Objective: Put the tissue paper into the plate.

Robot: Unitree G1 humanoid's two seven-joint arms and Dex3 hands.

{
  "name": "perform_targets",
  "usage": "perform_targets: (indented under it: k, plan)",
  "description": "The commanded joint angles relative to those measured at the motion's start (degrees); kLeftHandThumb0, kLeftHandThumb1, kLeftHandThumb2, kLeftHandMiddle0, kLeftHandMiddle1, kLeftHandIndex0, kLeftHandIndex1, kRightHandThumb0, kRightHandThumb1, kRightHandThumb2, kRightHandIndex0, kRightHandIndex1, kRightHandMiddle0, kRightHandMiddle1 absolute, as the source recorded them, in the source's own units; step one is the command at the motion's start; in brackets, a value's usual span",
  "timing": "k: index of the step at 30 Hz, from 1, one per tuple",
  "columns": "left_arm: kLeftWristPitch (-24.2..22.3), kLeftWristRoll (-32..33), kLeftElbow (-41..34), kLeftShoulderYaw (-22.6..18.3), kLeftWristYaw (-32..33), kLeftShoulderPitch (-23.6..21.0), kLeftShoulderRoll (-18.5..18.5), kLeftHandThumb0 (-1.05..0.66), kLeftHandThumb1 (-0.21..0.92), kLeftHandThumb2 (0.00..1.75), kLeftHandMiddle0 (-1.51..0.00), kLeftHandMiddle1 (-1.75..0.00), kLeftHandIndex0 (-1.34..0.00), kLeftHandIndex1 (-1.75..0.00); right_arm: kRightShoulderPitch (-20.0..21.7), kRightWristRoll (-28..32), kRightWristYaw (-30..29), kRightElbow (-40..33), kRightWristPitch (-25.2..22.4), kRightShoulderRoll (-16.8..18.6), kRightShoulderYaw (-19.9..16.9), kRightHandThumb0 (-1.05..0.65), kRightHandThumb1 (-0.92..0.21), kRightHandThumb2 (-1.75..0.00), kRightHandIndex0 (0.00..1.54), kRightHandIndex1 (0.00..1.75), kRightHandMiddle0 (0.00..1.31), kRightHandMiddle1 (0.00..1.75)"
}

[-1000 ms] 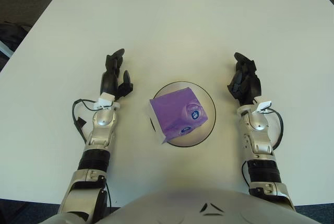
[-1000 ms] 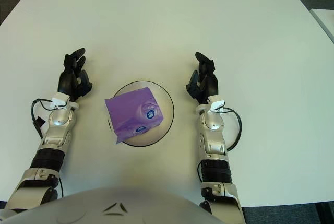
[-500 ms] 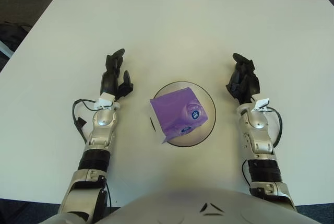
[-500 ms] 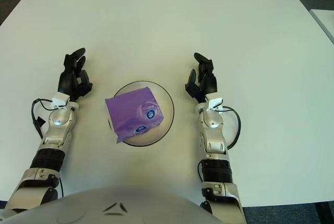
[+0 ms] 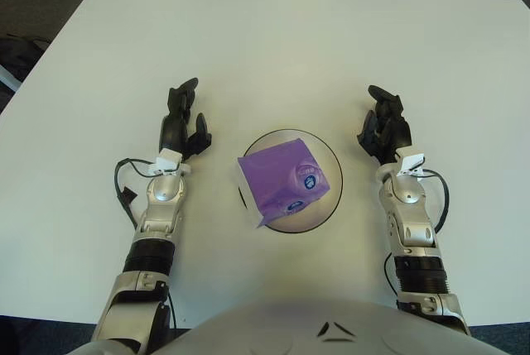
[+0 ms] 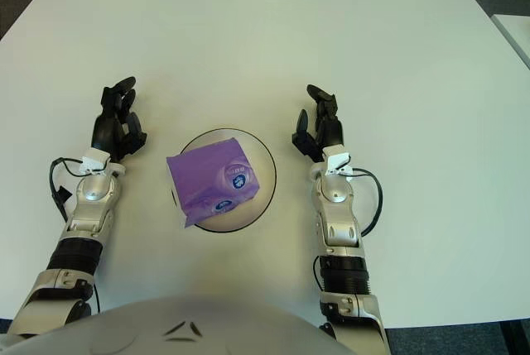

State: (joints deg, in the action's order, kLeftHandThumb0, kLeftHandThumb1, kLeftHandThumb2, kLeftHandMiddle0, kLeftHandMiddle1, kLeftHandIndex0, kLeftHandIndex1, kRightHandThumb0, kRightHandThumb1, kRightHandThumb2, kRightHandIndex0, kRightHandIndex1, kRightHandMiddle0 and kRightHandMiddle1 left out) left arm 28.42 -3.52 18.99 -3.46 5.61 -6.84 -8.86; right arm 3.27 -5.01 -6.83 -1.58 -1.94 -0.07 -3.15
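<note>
Since the purple plastic-wrapped tissue pack [image 5: 280,185] already lies in the round clear-rimmed plate [image 5: 330,165] at table centre, overhanging the rim toward 7 o'clock, the main risk is a nudge — either arm sweeping inward could tip it off onto the white table [image 5: 273,49]. Both hands hold nothing, fingers loosely spread: the left hand [image 5: 183,123] at 9 o'clock of the plate, the right hand [image 5: 383,127] at 3 o'clock. Against 1 second ago, the right hand has crept slightly inward; pack, plate and left hand are unchanged.
</note>
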Motion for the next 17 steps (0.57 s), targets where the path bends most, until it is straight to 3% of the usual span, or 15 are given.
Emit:
perform_targets:
  k: [1,17]
  plan:
    - [-0.5,-0.8,4.9,2.0,-0.5,8.4,3.0,-0.68,0.92,0.88,-0.22,-0.23,0.00,-0.79,-4.8,-0.1,-0.2,2.5,-6.8,0.4,0.0,-0.72,-0.92,-0.86,0.30,0.09,0.00,0.77]
    - [-1.4,-1.5,3.2,2.2,0.2,9.3,2.9,-0.69,0.92,0.88,-0.22,-0.21,0.00,-0.78,-5.2,0.4,0.6,1.9,-6.9,0.3,0.7,-0.72,-0.92,-0.86,0.32,0.10,0.00,0.84]
